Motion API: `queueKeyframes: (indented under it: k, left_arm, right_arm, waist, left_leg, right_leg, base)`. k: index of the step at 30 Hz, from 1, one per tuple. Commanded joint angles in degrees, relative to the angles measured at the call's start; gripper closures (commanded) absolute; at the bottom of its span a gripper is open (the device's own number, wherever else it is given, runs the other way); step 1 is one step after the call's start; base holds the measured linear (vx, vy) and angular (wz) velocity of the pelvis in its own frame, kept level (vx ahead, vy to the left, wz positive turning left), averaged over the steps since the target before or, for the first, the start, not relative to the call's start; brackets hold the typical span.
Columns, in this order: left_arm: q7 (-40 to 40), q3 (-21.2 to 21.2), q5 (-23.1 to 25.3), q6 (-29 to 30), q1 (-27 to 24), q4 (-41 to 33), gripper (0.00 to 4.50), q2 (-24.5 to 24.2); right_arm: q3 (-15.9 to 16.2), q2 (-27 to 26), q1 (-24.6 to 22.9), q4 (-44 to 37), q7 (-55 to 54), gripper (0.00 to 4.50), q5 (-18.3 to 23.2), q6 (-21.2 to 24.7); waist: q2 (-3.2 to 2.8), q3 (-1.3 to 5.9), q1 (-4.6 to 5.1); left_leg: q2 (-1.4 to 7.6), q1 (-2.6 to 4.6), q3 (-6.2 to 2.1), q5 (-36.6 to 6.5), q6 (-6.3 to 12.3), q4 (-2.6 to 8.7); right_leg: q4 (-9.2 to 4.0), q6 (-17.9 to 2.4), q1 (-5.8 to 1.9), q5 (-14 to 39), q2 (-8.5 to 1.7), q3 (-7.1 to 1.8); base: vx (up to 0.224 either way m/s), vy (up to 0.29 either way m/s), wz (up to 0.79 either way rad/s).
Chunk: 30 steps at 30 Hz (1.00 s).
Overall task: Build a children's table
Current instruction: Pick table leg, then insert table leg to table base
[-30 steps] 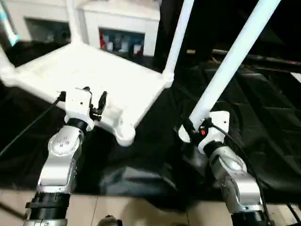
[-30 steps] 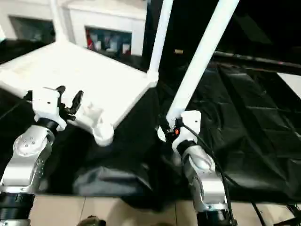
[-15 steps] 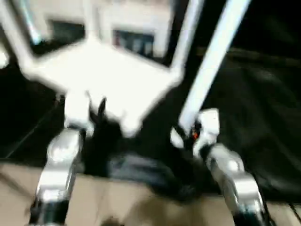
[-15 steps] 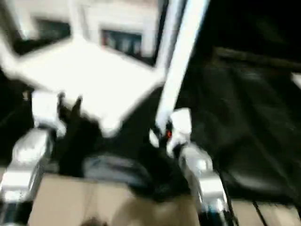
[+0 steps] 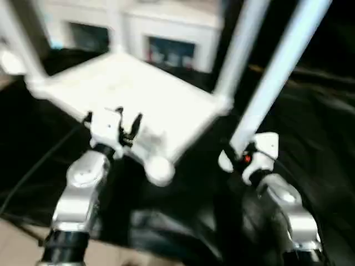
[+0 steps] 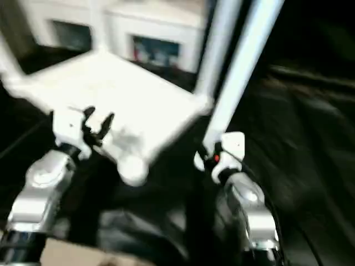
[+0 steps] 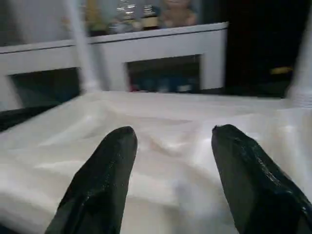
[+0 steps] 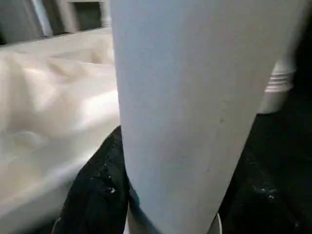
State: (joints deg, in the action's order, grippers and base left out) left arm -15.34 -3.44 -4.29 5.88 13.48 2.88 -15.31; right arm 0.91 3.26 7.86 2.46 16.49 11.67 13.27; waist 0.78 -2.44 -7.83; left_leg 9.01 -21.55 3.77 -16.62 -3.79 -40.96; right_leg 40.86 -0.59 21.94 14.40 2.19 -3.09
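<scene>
The children's table lies upside down: its white tabletop (image 5: 138, 94) rests on the black-draped work table, with white legs standing in the far left (image 5: 16, 39), back (image 5: 115, 22) and right (image 5: 239, 50) corner sockets. The near corner socket (image 5: 160, 169) holds no leg. My right gripper (image 5: 238, 155) is shut on the lower end of a fourth white leg (image 5: 277, 72), which slants up to the right beside the tabletop; in the right wrist view this leg (image 8: 190, 97) stands against a black finger (image 8: 97, 185). My left gripper (image 5: 128, 116) is open over the tabletop's near edge, its fingers (image 7: 112, 161) apart with nothing between them.
Black cloth (image 5: 310, 122) covers the work table, rumpled to the right. White shelving (image 5: 166, 39) with small objects stands behind the table. A black cable (image 5: 44, 166) trails from my left wrist. Pale floor (image 5: 16, 244) shows at the near edge.
The whole picture has shifted and blurred as the camera moved. My right gripper has moved with the held leg nearer the tabletop's right corner; my left gripper has moved only slightly.
</scene>
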Motion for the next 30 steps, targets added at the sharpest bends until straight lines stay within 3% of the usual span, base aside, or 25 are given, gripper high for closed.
queueKeyframes:
  k: [1, 2, 3, 4, 5, 6, 7, 8, 9, 10, 11, 13, 14, 15, 17, 19, 20, 21, 22, 23, 24, 27, 28, 29, 30]
  left_arm:
    - [-4.02, 0.88, -0.54, -2.9, 1.22, 1.03, 1.67, -1.0]
    - [-4.22, 0.88, -0.57, -3.12, 1.26, 1.1, 1.67, -1.11]
    - [-6.02, 1.14, -1.06, -2.8, 1.68, 1.6, 1.67, -2.01]
    - [-8.89, 1.9, -1.5, -2.85, 2.28, 2.47, 1.67, -3.58]
    - [-9.68, 2.16, -1.55, -2.99, 2.44, 2.72, 1.67, -4.05]
    - [-11.14, 2.59, -1.55, -3.57, 2.74, 3.28, 1.67, -4.91]
    - [-15.27, 3.39, -2.29, -4.57, 3.45, 4.62, 1.67, -6.71]
    - [-22.65, 3.96, -5.22, -3.67, 4.48, 6.05, 1.67, -8.76]
    - [-22.65, 3.96, -5.22, -3.67, 4.48, 6.05, 1.4, -8.76]
    - [-30.03, 4.76, -7.47, -3.46, 5.7, 7.07, 1.33, -10.82]
    - [-33.91, 5.72, -7.51, -4.8, 6.69, 8.27, 1.33, -12.2]
    - [-39.91, 7.96, -6.22, -6.41, 8.82, 11.31, 1.15, -14.58]
    - [-41.65, 9.01, -5.22, -6.97, 9.81, 12.72, 1.01, -15.43]
    - [-44.63, 11.41, -2.47, -8.45, 12.07, 15.85, 0.87, -17.2]
    - [-47.68, 15.55, 2.58, -12.09, 15.56, 20.58, 0.84, -19.7]
    - [-50.17, 17.85, 5.2, -15.26, 18.2, 24.05, 0.63, -21.06]
    - [-52.5, 18.63, 5.54, -15.79, 19.91, 25.82, 0.5, -21.5]
    - [-55.09, 19.28, 5.53, -16.31, 21.71, 27.73, 0.5, -21.85]
    - [-57.07, 20.37, 6.64, -18.27, 23.65, 29.87, 0.5, -22.44]
    - [-57.07, 20.37, 6.64, -18.27, 23.65, 29.87, 0.5, -22.44]
    - [-58.72, 22.08, 9.09, -23.16, 26.73, 33.75, 0.5, -23.25]
    - [-60.97, 24.59, 11.9, -27.41, 30.72, 38.84, 0.5, -23.87]
    - [-61.48, 25.33, 12.76, -28.79, 31.78, 40.31, 0.5, -23.92]
    - [-62.16, 26.66, 14.46, -31.14, 33.33, 42.7, 0.5, -23.74]
    - [-62.26, 26.96, 14.85, -31.61, 33.63, 43.19, 0.5, -23.68]
  right_arm:
    - [-0.74, 1.49, -0.48, -1.33, -0.4, 2.59, 0.79, -0.17]
    - [-0.73, 1.48, -0.47, -1.35, -0.39, 2.59, 0.82, -0.16]
    - [-0.7, 1.42, -0.37, -1.43, -0.24, 2.59, 1.03, -0.18]
    - [-0.66, 1.36, -0.2, -1.63, 0.25, 2.59, 1.25, -0.24]
    - [-0.66, 1.33, -0.17, -1.71, 0.42, 2.59, 1.29, -0.25]
    - [-0.66, 1.33, -0.13, -1.84, 0.72, 2.59, 1.37, -0.21]
    - [-0.73, 1.39, -0.08, -2.13, 1.55, 2.59, 1.67, 0.12]
    - [-0.78, 1.79, -0.1, -2.36, 2.74, 2.59, 2.15, 0.51]
    - [-0.78, 1.79, -0.1, -2.36, 2.74, 2.59, 2.15, 0.51]
    - [-0.41, 2.87, 0.02, -2.31, 4.26, 2.59, 2.16, 0.76]
    - [-0.21, 3.75, 0.14, -2.3, 5.48, 2.59, 2.29, 0.85]
    - [-0.09, 5.32, 0.47, -2.21, 7.37, 2.59, 3.02, 1.07]
    - [-0.09, 5.99, 0.65, -2.14, 8.2, 2.59, 3.22, 1.12]
    - [-0.01, 7.58, 1.07, -1.95, 10.13, 2.59, 3.52, 1.27]
    - [-0.1, 9.88, 1.88, -1.15, 13.23, 2.59, 3.75, 0.99]
    - [-0.09, 11.68, 2.43, -0.42, 15.5, 2.59, 3.59, 0.34]
    - [0.07, 12.99, 2.64, -0.01, 17.22, 2.59, 3.45, 0.07]
    - [0.3, 14.27, 2.82, 0.35, 18.95, 2.59, 3.28, -0.09]
    - [0.61, 15.64, 2.83, 0.45, 20.76, 2.59, 3.3, -0.03]
    - [0.61, 15.64, 2.83, 0.45, 20.76, 2.59, 3.3, -0.03]
    - [1.04, 17.62, 2.61, 0.15, 23.35, 2.59, 3.51, 0.13]
    - [1.4, 19.75, 2.25, -0.25, 25.8, 2.59, 3.54, 0.01]
    - [1.52, 20.22, 2.19, -0.26, 26.28, 2.59, 3.47, -0.08]
    - [1.77, 20.89, 1.95, -0.37, 27.13, 2.59, 3.35, -0.19]
    - [1.84, 21.01, 1.88, -0.42, 27.29, 2.59, 3.32, -0.2]
  waist:
    - [-1.73, 4.07, 2.0]
    - [-1.16, 4.08, 2.3]
    - [-0.46, 3.98, 2.18]
    - [1.22, 3.75, 1.82]
    - [1.41, 3.58, 1.44]
    - [1.46, 3.43, 1.53]
    - [1.58, 3.17, 2.08]
    - [1.34, 2.98, 2.43]
    - [1.39, 2.7, 2.66]
    - [1.22, 2.5, 3.26]
    - [1.06, 2.42, 3.43]
    - [1.18, 2.36, 3.88]
    - [1.07, 2.46, 3.84]
    - [1.32, 2.32, 4.06]
    - [1.12, 2.43, 4.11]
    - [0.93, 2.54, 4.15]
    - [0.34, 2.66, 4.24]
    - [0.54, 2.64, 4.32]
    - [0.15, 2.86, 4.35]
    - [0.44, 2.97, 4.29]
    - [-0.23, 2.94, 4.26]
    - [0.02, 3.02, 4.17]
    - [-0.43, 3.01, 4.19]
    - [-0.2, 3.08, 4.15]
    - [-0.71, 3.04, 4.14]
  left_leg:
    - [5.7, 6.17, -2.16, 55.72, -3.6, 4.88]
    - [4.04, 5.48, -1.37, 53.36, -2.74, 4.8]
    - [2.14, 4.34, 0.0, 48.47, -2.94, 4.81]
    - [0.25, 1.81, 1.75, 35.12, -3.79, 5.87]
    - [0.29, 1.4, 2.18, 27.62, -4.14, 6.74]
    - [0.71, 1.39, 2.48, 14.05, -4.43, 8.17]
    - [1.23, 1.41, 2.48, 6.48, -4.28, 9.32]
    - [1.63, 1.61, 2.59, 1.62, -4.1, 10.2]
    - [1.64, 1.72, 2.67, -0.06, -3.86, 10.51]
    - [2.06, 1.74, 2.79, -2.66, -3.59, 10.9]
    - [2.29, 1.74, 2.91, -3.79, -3.13, 11.09]
    - [2.6, 1.81, 3.19, -4.08, -2.53, 11.1]
    - [2.74, 2.23, 3.55, -4.65, -1.84, 10.99]
    - [2.62, 1.98, 3.68, -4.52, -1.34, 11.02]
    - [2.9, 1.93, 4.01, -3.56, -0.61, 10.97]
    - [3.23, 2.01, 4.29, -3.2, -0.95, 10.87]
    - [3.42, 1.78, 4.21, -2.3, -1.67, 10.85]
    - [3.37, 1.84, 4.33, -2.41, -1.64, 10.85]
    - [3.32, 2.04, 4.44, -2.07, -1.67, 10.68]
    - [3.33, 1.79, 4.4, -0.74, -1.28, 10.56]
    - [3.26, 1.73, 4.39, -0.21, -1.02, 10.42]
    - [3.36, 1.76, 4.42, -0.39, -0.53, 10.34]
    - [3.35, 1.66, 4.38, -0.26, -0.71, 10.31]
    - [3.5, 1.65, 4.28, 0.2, -0.87, 10.31]
    - [3.34, 1.57, 4.29, 0.21, -0.81, 10.2]
  right_leg:
    - [-3.32, -0.32, 2.7, -16.65, -6.77, 2.02]
    - [-4.56, -0.57, 1.77, -19.27, -7.26, 1.84]
    - [-5.27, -1.15, 0.6, -22.01, -7.12, 1.62]
    - [-5.45, -2.4, -2.12, -25.08, -7.39, 0.88]
    - [-5.72, -2.4, -2.72, -24.89, -7.79, 0.43]
    - [-6.52, -2.29, -3.29, -20.46, -8.39, 0.03]
    - [-7.24, -2.92, -3.66, -14.92, -8.72, 0.14]
    - [-7.77, -3.61, -3.55, -7.93, -8.75, 0.24]
    - [-8.12, -3.9, -3.28, -4.69, -8.82, 0.14]
    - [-8.44, -4.67, -3.02, -0.02, -8.86, 0.09]
    - [-8.83, -5.27, -2.83, 4.34, -8.97, 0.1]
    - [-8.96, -6.51, -2.5, 4.5, -8.83, 0.14]
    - [-8.94, -6.94, -2.17, 4.82, -8.8, 0.12]
    - [-9.16, -7.01, -2.23, 5.07, -8.7, 0.1]
    - [-9.2, -7.12, -2.29, 4.13, -8.58, 0.35]
    - [-8.89, -7.98, -2.35, 2.49, -8.75, 0.55]
    - [-8.32, -9.19, -2.59, 0.15, -9.02, 0.67]
    - [-8.51, -9.54, -2.47, -0.16, -8.87, 0.8]
    - [-8.35, -10.54, -2.52, -2.52, -8.8, 0.85]
    - [-7.98, -11.5, -2.89, -5.7, -8.8, 0.94]
    - [-7.91, -12.15, -2.85, -7.7, -8.84, 1.04]
    - [-7.93, -12.78, -3.23, -8.27, -8.97, 1.1]
    - [-7.91, -12.99, -3.32, -8.64, -8.96, 1.17]
    - [-7.67, -13.56, -3.47, -9.61, -9.09, 1.22]
    - [-7.73, -13.67, -3.44, -9.67, -9.02, 1.2]
  base:
    - [0.066, 0.001, -0.02]
    - [0.064, -0.011, 0.2]
    - [0.064, -0.011, 0.2]
    - [0.0, 0.0, 0.0]
    - [0.0, 0.0, 0.0]
    - [0.0, 0.0, 0.0]
    - [-0.045, -0.073, 0.0]
    - [-0.051, -0.074, -0.03]
    - [-0.051, -0.074, -0.03]
    - [-0.064, -0.06, -0.03]
    - [-0.059, -0.05, -0.02]
    - [-0.029, -0.025, -0.01]
    - [0.0, 0.0, 0.0]
    - [0.0, 0.0, 0.0]
    - [0.0, 0.0, 0.0]
    - [0.0, 0.0, 0.0]
    - [0.0, 0.0, 0.0]
    - [0.0, 0.0, 0.0]
    - [0.0, 0.0, 0.0]
    - [0.0, 0.0, 0.0]
    - [0.0, 0.0, 0.0]
    - [0.0, 0.0, 0.0]
    - [0.0, 0.0, 0.0]
    - [0.0, 0.0, 0.0]
    - [0.0, 0.0, 0.0]
